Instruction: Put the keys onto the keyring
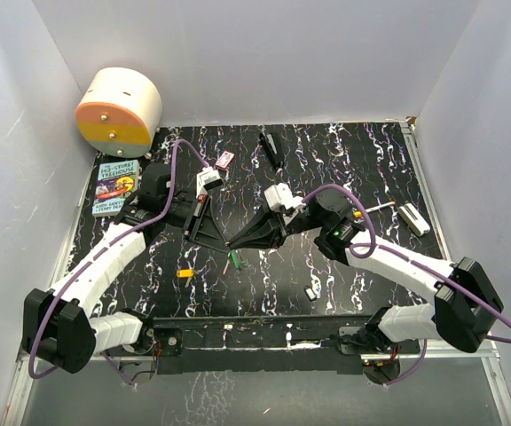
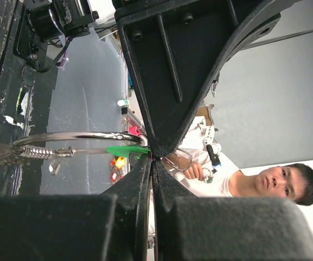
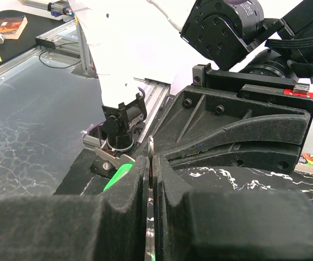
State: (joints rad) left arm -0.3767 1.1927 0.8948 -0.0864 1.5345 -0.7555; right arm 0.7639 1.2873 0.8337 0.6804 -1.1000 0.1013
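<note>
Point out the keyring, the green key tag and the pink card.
keyring (image 2: 80,135), left wrist view, on the upper arc of the wire.
green key tag (image 2: 125,150), left wrist view, middle of the plastic.
pink card (image 1: 224,160), top external view, centre of the card.

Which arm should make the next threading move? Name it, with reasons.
Right, probably. The right gripper is shut on a thin metal piece, likely a key, its tip at the keyring. The left gripper is shut on that keyring and best held steady.
</note>
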